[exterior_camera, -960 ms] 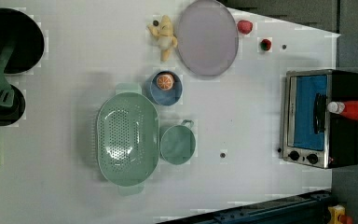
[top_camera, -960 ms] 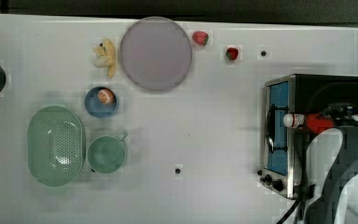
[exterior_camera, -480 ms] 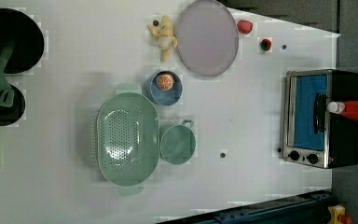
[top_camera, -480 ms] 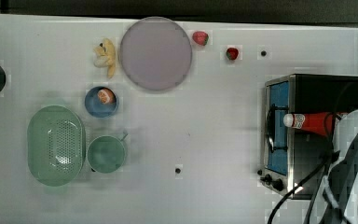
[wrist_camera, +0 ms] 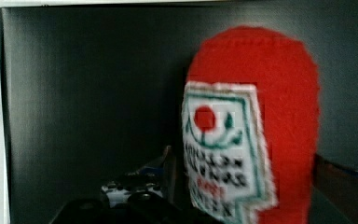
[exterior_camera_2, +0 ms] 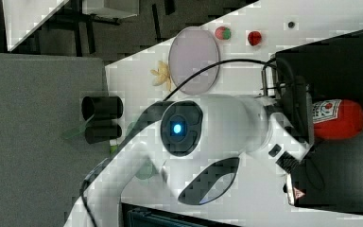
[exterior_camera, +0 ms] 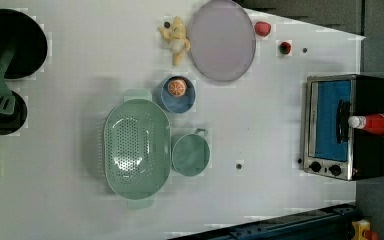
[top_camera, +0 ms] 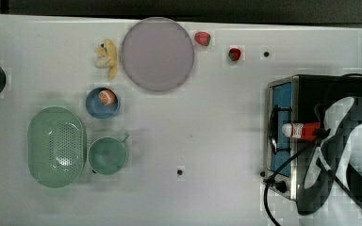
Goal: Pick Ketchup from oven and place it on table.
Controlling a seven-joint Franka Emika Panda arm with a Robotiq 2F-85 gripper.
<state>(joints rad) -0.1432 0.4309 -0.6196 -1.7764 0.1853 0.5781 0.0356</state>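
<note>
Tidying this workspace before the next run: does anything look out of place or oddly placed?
Yes: the slim red plush ketchup bottle lies on its side on top of the boxy black toaster oven, its white cap overhanging the blue-tinted glass door. Bottles normally stand upright.

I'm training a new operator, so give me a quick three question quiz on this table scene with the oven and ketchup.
1. True or false: the ketchup lies on top of the oven.
2. What sits in the blue bowl? A) strawberry B) orange slice C) spatula
3. In the top view, which side of the table holds the oven?

Key: 1 true. 2 B, the orange slice. 3 the top view's right.
</note>
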